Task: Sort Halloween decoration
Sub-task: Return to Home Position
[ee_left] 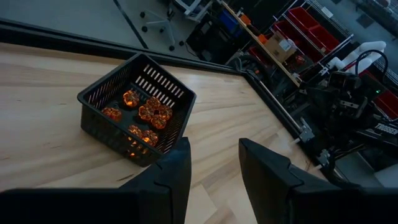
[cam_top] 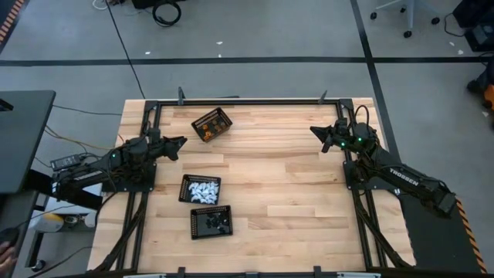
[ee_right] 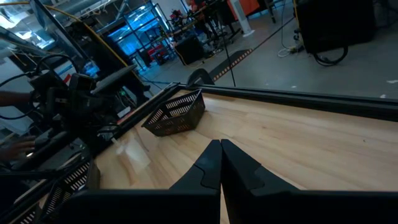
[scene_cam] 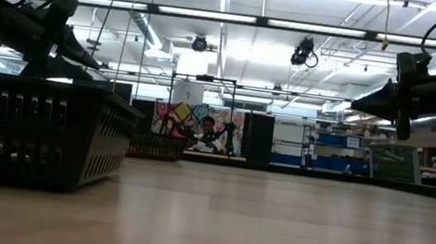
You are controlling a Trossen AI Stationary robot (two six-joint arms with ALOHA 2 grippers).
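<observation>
Pale wooden planks form the table (cam_top: pixel 293 177). At its left edge the left gripper (cam_top: pixel 179 143) hangs empty, fingers parted. Only its wrist view shows the orange rounded pieces (ee_left: pixel 149 115) clearly, knobbly inside a black mesh basket (ee_left: pixel 112 134). From above, white pieces (cam_top: pixel 203 189) fill the middle basket (cam_top: pixel 184 190), and black pieces (cam_top: pixel 216 222) lie in the third basket (cam_top: pixel 193 224) just beside it. At the right edge the right gripper (cam_top: pixel 315 131) is empty, fingers pressed together.

left arm folded low at the left side, left gripper (cam_top: pixel 181 141) raised, pointing inward to the right, fingers (ee_left: pixel 177 168) parted with a clear gap. right arm folded at the right side, right gripper (cam_top: pixel 313 130) raised, pointing inward to the left, fingers (ee_right: pixel 208 163) pressed together, holding nothing.
</observation>
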